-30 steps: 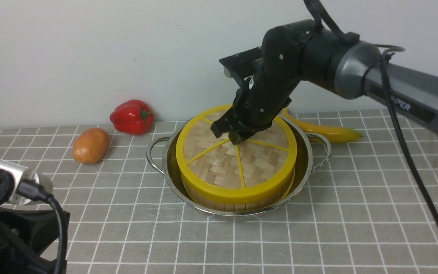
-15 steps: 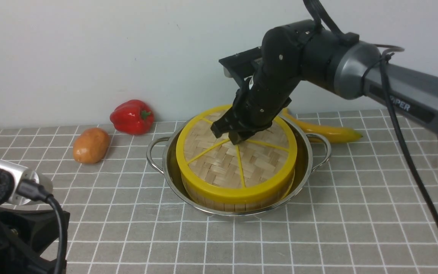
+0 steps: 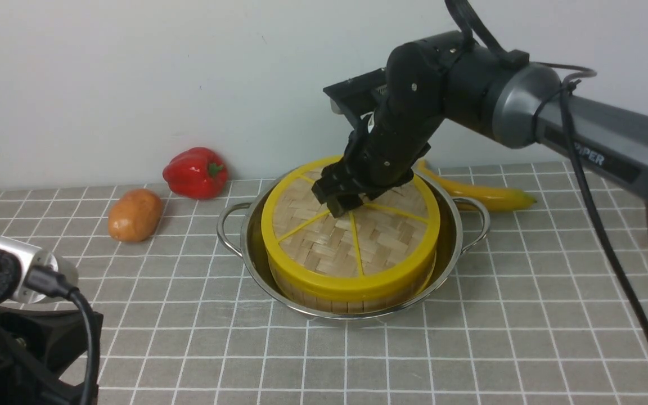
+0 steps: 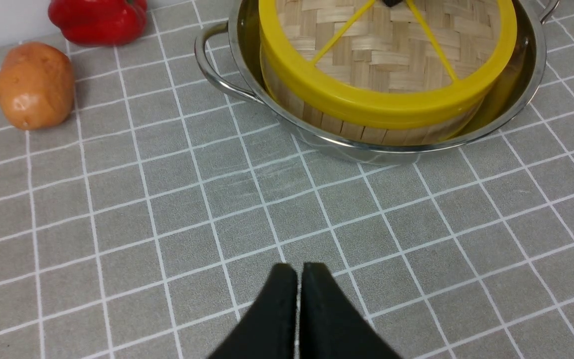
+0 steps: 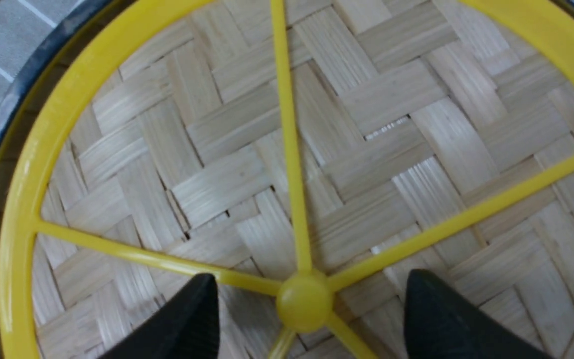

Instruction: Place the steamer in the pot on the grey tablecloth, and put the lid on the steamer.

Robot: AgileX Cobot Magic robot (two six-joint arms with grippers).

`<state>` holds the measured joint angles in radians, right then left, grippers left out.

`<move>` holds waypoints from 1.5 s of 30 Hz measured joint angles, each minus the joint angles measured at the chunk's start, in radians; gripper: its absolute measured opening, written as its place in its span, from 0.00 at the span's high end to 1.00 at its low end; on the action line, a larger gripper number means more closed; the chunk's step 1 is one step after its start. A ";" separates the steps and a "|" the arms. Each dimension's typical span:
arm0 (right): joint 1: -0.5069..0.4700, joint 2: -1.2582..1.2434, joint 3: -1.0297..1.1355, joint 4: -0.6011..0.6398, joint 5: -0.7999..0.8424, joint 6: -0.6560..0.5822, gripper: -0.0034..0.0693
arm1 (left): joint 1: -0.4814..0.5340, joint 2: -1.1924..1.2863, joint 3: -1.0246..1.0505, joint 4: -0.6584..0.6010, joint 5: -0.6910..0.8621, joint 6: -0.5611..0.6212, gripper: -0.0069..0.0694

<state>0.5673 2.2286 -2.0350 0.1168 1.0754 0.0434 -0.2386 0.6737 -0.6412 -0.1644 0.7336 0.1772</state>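
Black-and-grey right arm (image 3: pixel 526 107), "PIPER" lettering, black cable, tapered black fingers (image 5: pixel 177 319).

Looks like a lab/test bench dressed up as a kitchen: plain white wall (image 3: pixel 133 73) w/ no cupboards or appliances, grey tablecloth (image 3: pixel 470 349) covering the work surface. Props incl. a red pepper (image 3: pixel 196 171), potato (image 3: pixel 134 214), banana (image 3: pixel 481 194) and a steel pot (image 3: pixel 352 306) set out w/ cabled robot arms (image 3: pixel 583 129) over them.

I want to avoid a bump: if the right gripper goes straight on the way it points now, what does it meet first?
Most likely the lid: the open right gripper points down at it, its fingers either side of the centre knob.
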 joint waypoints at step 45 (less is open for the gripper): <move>0.000 -1.323 1.063 -0.183 -0.335 0.127 0.97 | 0.000 0.000 0.000 0.115 -0.027 0.000 0.88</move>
<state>0.5673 0.9052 -0.9723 -0.0662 0.7405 0.1699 -0.2386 0.6737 -0.6412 -0.0489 0.7068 0.1772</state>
